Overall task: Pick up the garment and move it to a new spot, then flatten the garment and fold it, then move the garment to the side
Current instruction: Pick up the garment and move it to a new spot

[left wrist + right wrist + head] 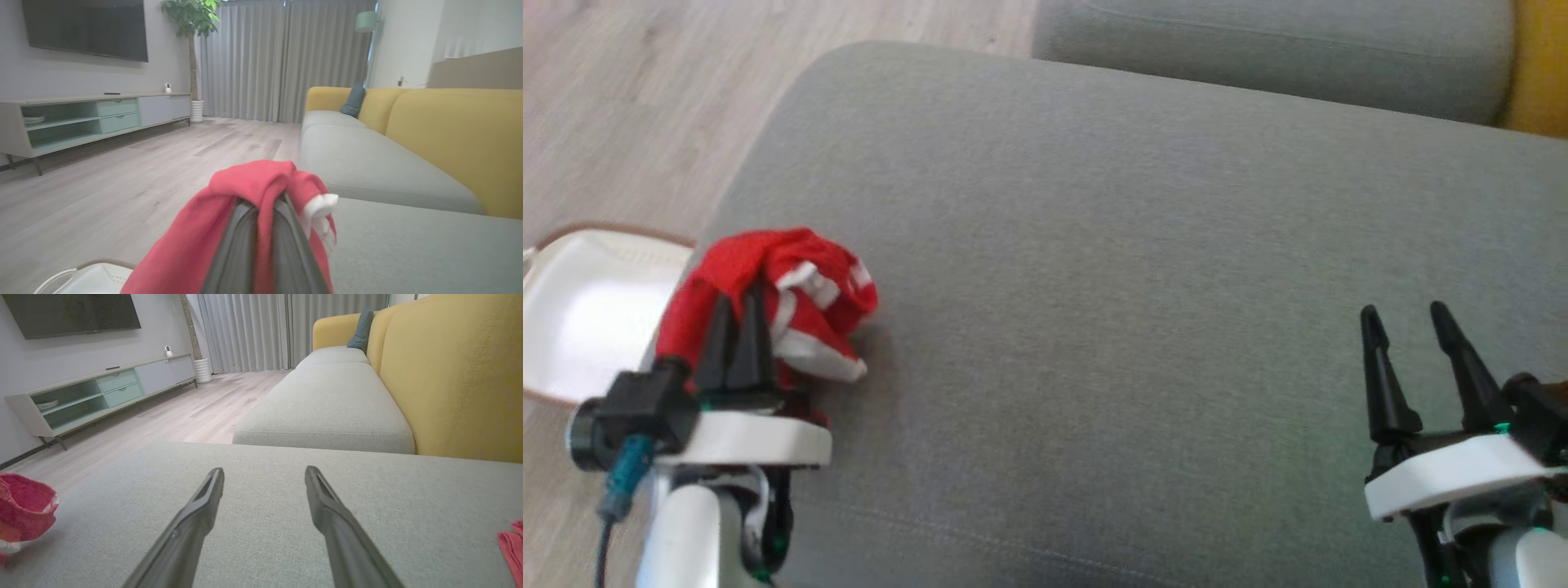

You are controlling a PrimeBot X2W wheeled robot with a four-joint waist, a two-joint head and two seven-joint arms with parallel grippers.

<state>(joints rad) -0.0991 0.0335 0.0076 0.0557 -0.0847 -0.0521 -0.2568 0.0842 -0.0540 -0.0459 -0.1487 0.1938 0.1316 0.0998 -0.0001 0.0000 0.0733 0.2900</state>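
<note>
Head view, garment (pixel 768 278): red with white trim, bunched at the left edge of the cushion (pixel 1135 245); its white marks are too blurred to read.
Head view, left gripper (pixel 737 294): fingers pressed together, pinching the garment's near side.
Head view, right gripper (pixel 1403 309): fingers spread, nothing between them, over the cushion's lower right, well apart from the garment.
Head view, tub (pixel 580 310): white, on the wood floor (pixel 621 98) just left of the cushion.
Left wrist view, garment: draped over the closed fingers, with a fold caught between them; a white bit hangs at the right.
Left wrist view, room: TV (pixel 86 28) above a long cabinet (pixel 81 118), plant (pixel 192 16) by grey curtains (pixel 278 61), yellow sofa back (pixel 449 134) with a teal pillow (pixel 353 100).
Right wrist view, fingers: wide apart above the grey cushion.
Right wrist view, garment: at the left edge, over the cushion's corner; I cannot tell whether it touches.
Right wrist view, red cloth (pixel 512 547): a scrap at the right edge.
</note>
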